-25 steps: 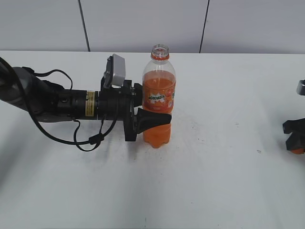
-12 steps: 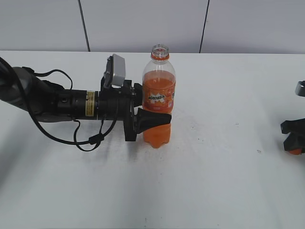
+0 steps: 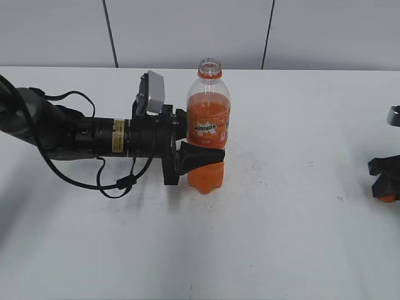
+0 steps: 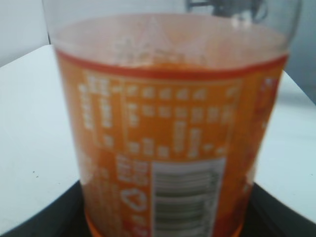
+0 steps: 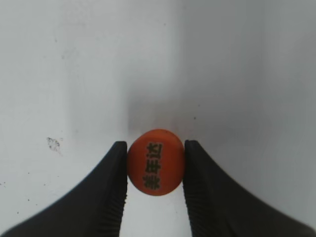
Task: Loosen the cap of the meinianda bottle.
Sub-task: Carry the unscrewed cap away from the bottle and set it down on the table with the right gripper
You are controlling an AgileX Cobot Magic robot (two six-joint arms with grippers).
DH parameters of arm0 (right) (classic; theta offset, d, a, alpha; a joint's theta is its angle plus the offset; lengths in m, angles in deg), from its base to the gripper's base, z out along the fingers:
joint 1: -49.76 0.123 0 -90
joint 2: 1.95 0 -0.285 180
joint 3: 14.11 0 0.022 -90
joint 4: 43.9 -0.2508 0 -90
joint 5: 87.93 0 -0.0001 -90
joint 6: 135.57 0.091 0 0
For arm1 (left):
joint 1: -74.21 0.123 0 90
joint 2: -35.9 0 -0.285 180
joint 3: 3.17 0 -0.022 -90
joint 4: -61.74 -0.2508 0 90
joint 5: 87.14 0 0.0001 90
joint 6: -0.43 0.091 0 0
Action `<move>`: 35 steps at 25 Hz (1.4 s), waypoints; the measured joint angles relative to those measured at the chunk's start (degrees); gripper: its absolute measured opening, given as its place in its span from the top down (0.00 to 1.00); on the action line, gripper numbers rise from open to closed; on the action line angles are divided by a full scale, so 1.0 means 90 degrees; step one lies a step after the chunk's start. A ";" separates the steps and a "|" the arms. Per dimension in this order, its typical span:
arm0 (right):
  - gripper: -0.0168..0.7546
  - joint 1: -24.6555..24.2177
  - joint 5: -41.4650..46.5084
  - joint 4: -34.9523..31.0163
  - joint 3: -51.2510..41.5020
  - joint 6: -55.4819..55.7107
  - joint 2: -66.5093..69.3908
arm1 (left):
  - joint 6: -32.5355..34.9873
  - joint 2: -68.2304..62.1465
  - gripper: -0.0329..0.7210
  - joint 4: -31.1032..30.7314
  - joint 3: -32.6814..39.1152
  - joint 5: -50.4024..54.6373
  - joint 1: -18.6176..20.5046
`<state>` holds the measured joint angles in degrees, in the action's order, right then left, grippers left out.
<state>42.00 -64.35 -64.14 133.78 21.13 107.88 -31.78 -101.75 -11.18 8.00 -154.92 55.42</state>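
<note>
The meinianda bottle (image 3: pixel 209 131) stands upright mid-table, its mouth open and capless. My left gripper (image 3: pixel 203 153) is shut on its lower body from the left. In the left wrist view the bottle's label (image 4: pixel 168 148) fills the frame between the black jaws. The orange cap (image 5: pixel 156 162) sits between my right gripper's fingers (image 5: pixel 111 187), top side up with dark characters on it, just over the white table. In the exterior view the right gripper (image 3: pixel 386 181) is at the far right edge, with a bit of orange showing below it.
The white table (image 3: pixel 281 237) runs to a grey panelled wall at the back. The left arm's cable (image 3: pixel 119 182) loops on the table beside the arm.
The right gripper with the cap is still at the right edge of the exterior view. The bottle and left arm have not moved.
</note>
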 joint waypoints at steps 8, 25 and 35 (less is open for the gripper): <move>0.64 0.0000 -0.0008 -0.0118 0.0000 -0.0013 0.0000 | 0.0000 0.0000 0.39 0.0000 0.0000 0.0000 0.0000; 0.64 0.0399 -0.0030 -0.0396 0.0000 -0.0379 0.0138 | 0.0000 0.0000 0.39 0.0006 0.0000 0.0005 0.0000; 0.46 0.0399 -0.0030 -0.0424 0.0000 -0.0379 0.0145 | 0.0000 0.0000 0.39 0.0006 0.0000 0.0005 0.0000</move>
<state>45.59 -64.62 -67.95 133.78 17.72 109.19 -31.78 -101.75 -11.13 8.00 -154.87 55.42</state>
